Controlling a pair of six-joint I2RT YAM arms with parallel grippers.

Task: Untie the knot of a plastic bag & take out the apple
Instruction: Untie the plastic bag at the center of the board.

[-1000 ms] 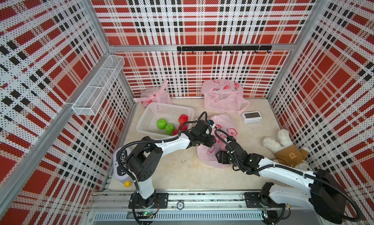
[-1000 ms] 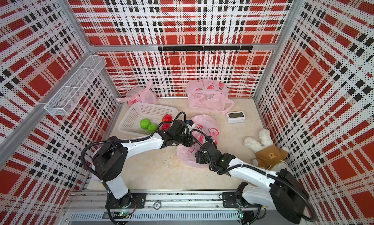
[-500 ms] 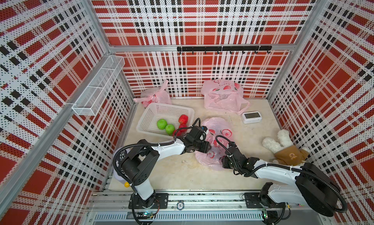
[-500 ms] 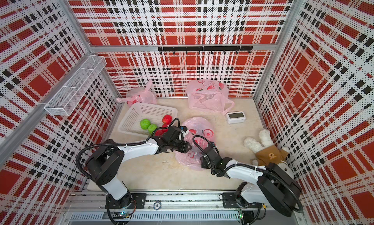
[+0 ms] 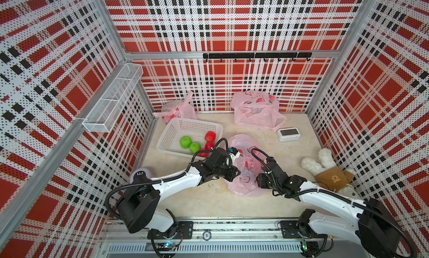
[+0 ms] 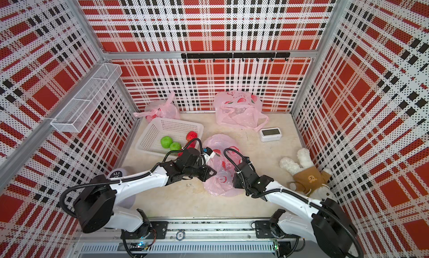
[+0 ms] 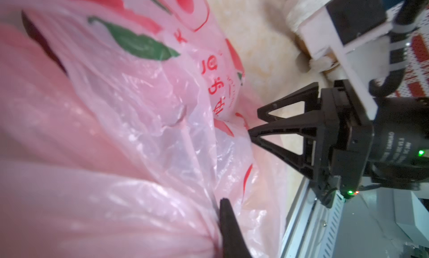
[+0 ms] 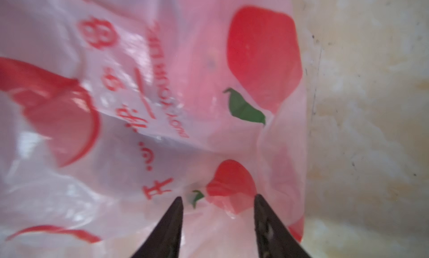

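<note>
Our left claw [image 5: 235,172] is pressed together on a gathered fold of the pink plastic bag [image 5: 247,167]; in the left wrist view the film bunches at its tip. Our right claw [image 8: 217,200] stands spread, its tips resting against the bag's printed film on the opposite side. The bag lies on the counter [image 5: 209,198] between both arms, just beside the white basket [image 5: 176,131]. We cannot make out the apple inside.

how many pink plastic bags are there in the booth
3: a centre bag, a knotted bag behind the white plastic mesh basket, a crumpled bag at the rear farther right; it may hide another.
</note>
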